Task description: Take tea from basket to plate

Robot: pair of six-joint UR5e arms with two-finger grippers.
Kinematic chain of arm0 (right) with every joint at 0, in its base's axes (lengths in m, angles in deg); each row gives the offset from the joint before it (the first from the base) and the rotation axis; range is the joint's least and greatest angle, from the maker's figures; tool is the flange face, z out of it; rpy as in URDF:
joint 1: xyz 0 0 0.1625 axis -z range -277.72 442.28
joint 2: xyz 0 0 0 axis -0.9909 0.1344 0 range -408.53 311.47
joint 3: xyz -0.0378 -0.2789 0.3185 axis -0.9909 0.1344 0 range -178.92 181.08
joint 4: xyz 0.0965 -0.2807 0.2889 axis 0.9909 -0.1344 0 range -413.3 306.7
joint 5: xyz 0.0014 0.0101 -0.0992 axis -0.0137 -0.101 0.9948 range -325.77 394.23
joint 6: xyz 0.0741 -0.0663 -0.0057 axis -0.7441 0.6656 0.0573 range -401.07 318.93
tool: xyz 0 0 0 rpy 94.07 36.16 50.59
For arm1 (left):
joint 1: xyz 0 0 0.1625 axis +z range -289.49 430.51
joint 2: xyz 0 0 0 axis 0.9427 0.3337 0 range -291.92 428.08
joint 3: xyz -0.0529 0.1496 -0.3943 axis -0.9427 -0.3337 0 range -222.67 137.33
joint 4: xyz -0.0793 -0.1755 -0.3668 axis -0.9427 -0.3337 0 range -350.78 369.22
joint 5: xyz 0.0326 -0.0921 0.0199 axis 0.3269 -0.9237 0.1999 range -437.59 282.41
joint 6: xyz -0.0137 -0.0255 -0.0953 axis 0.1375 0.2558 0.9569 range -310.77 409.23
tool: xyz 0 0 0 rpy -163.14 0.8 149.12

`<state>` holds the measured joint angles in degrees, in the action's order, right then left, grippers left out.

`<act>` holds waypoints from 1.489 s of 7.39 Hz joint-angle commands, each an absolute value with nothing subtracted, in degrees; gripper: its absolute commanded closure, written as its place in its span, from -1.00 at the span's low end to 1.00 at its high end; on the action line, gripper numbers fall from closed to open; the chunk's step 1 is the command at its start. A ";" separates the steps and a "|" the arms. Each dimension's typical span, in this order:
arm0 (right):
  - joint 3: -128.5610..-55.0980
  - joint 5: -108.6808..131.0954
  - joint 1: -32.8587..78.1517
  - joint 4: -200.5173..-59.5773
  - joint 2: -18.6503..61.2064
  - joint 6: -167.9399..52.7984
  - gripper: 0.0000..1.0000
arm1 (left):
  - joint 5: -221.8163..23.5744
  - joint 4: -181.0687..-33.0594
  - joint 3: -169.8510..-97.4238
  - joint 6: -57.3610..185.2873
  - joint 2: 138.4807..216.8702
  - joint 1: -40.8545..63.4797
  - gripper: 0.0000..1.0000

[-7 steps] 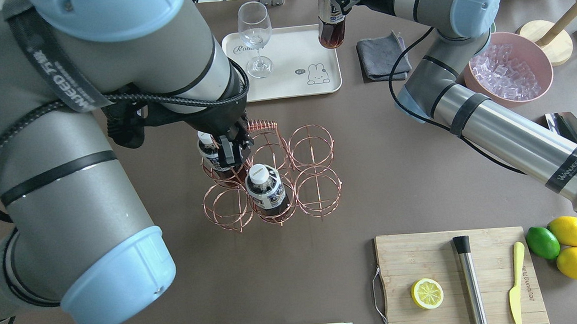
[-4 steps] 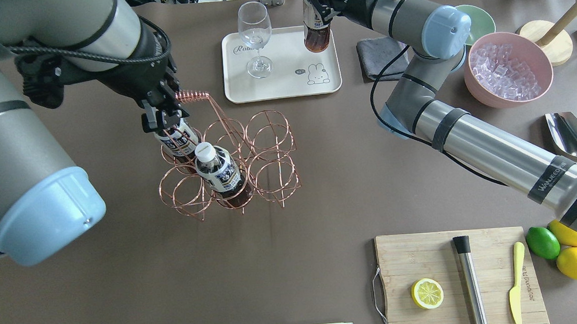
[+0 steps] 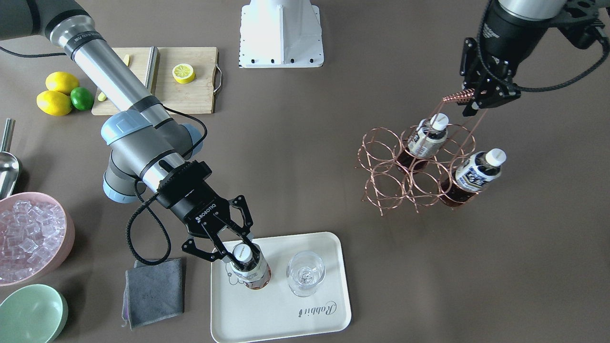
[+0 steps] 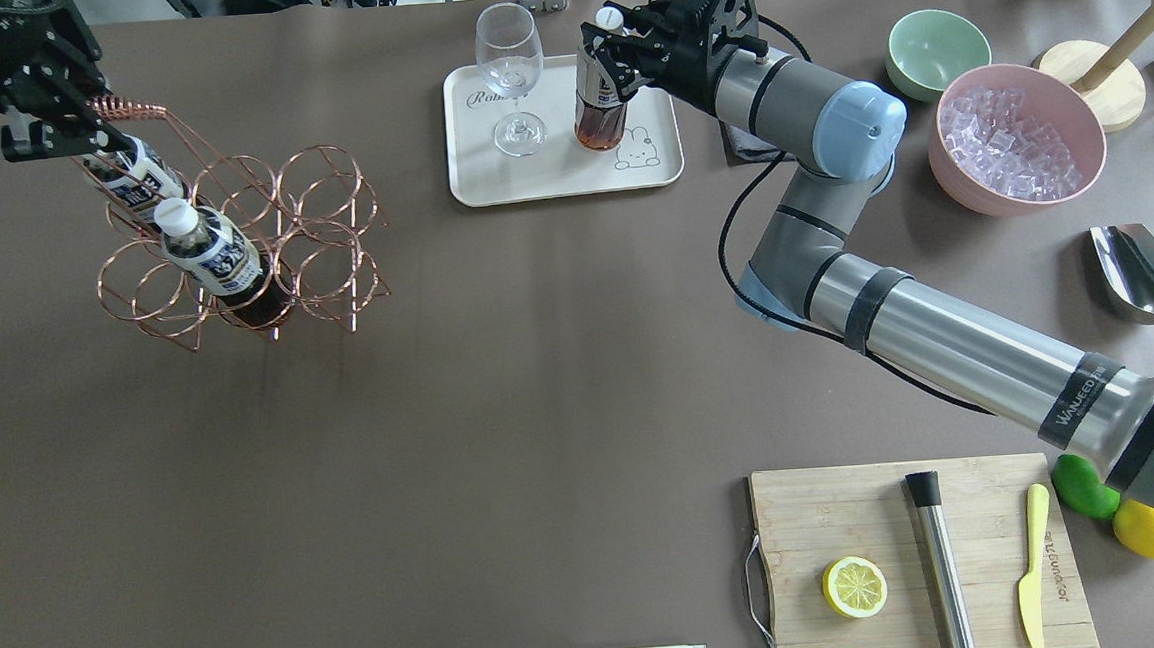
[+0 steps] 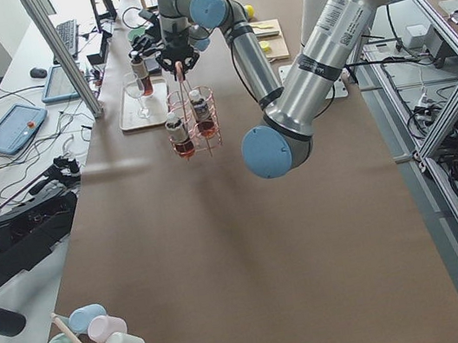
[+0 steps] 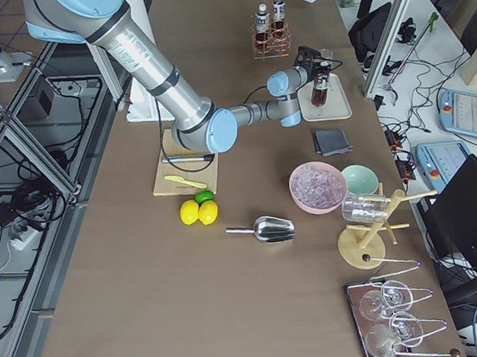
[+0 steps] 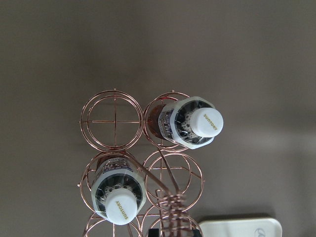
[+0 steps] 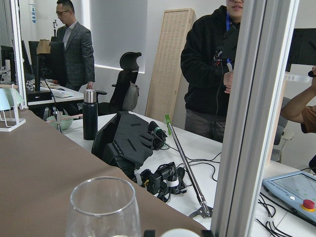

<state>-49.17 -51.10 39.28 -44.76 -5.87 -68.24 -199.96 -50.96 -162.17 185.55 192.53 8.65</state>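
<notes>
The tea bottle (image 4: 597, 122) is held upright over the cream plate (image 4: 648, 169), next to the rabbit drawing. My right gripper (image 4: 605, 52) is shut on its neck; in the front-facing view the gripper (image 3: 242, 256) grips the bottle (image 3: 252, 278) over the plate (image 3: 267, 314). My left gripper (image 4: 84, 121) is shut on the coiled handle of the copper basket (image 4: 331, 229) at the far left; it also shows in the front-facing view (image 3: 476, 101). Two more tea bottles (image 4: 218, 261) (image 4: 132, 176) stand in the basket's cells, also seen in the left wrist view (image 7: 195, 123).
A wine glass (image 4: 510, 78) stands on the plate beside the bottle. A grey cloth (image 3: 152, 290), a pink bowl of ice (image 4: 1011, 137) and a green bowl (image 4: 935, 42) lie right of the plate. A cutting board (image 4: 912, 554) with a lemon half, a scoop (image 4: 1140, 275) and lemons sit nearer.
My left gripper has carried the basket with its two bottles far to the left. My right gripper has moved the tea bottle left from the plate's edge and down toward the plate.
</notes>
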 commanded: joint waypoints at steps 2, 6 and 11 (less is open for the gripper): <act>-49.19 -49.44 40.79 -42.75 -4.41 -68.41 1.00 | -204.59 -51.87 -150.37 164.42 189.19 -2.25 1.00; -50.42 -49.97 40.09 -43.02 -3.97 -63.92 -1.00 | -204.59 -61.93 -136.93 156.56 189.46 -7.97 1.00; -54.10 -62.57 32.47 -47.38 -2.05 -63.83 -1.00 | -204.59 -73.65 -120.91 153.22 192.44 -12.81 1.00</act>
